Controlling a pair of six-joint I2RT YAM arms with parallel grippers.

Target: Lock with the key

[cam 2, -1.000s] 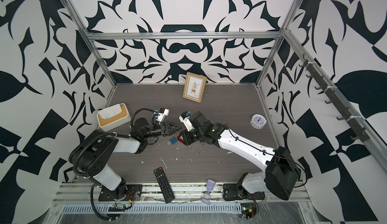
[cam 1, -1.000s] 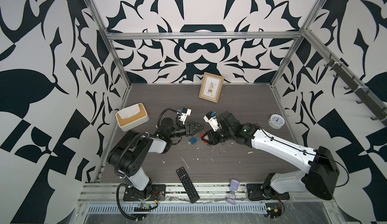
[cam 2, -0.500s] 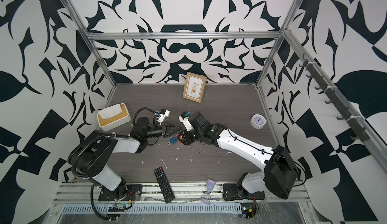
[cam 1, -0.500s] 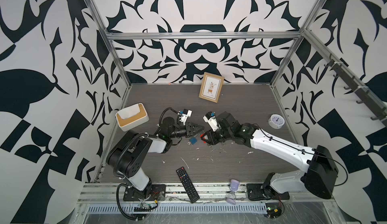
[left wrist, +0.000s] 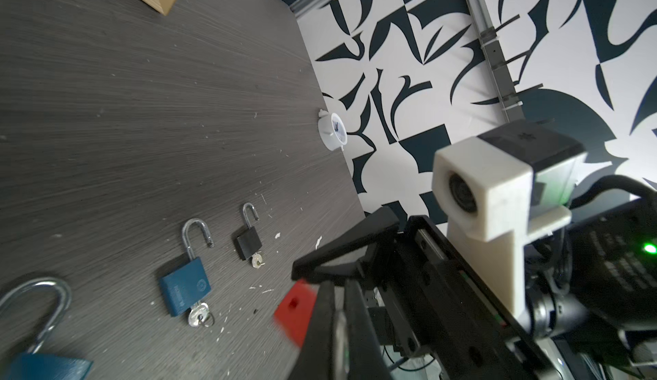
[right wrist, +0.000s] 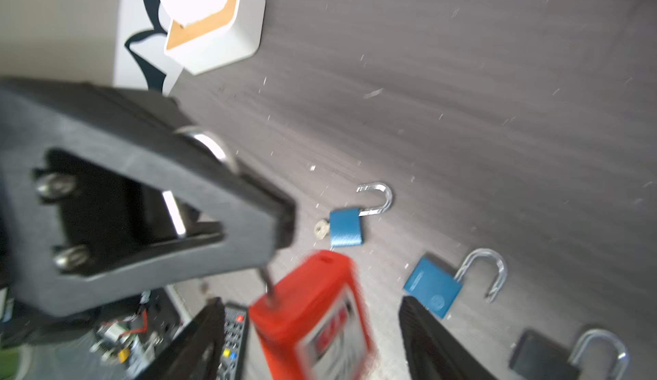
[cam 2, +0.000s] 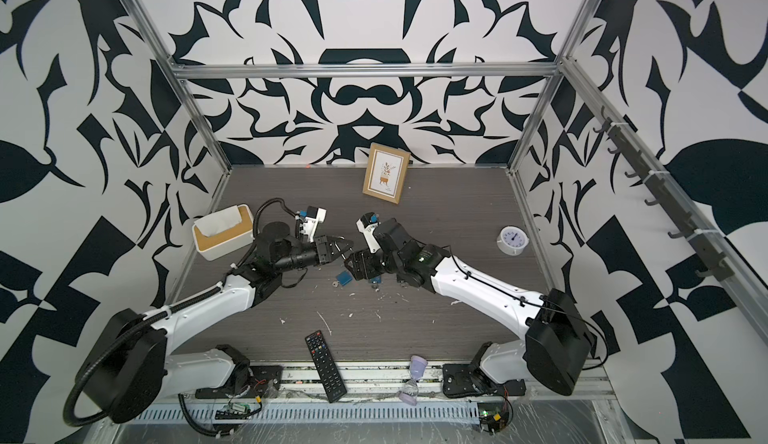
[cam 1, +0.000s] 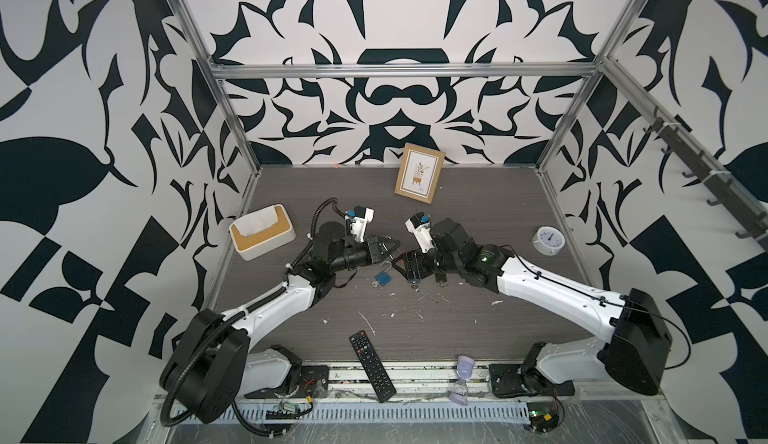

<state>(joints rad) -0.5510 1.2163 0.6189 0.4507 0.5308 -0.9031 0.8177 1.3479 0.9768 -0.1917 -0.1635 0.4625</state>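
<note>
Left pincer [left wrist: 339, 300] has pinched shut on the red padlock's [left wrist: 293, 305] metal loop, and the right pincer [right wrist: 311, 310] has let go, its jaws wide either side. The padlock hangs between them above the table [cam 1: 478, 222]. Locking looks not yet done.

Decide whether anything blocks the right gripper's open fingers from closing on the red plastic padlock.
Nothing visible does. The red plastic padlock sits between the right gripper's open fingers, with bare gaps on both sides. The left gripper, shut on the padlock's silver metal shackle, is beyond the padlock's end, outside the closing path.
</note>
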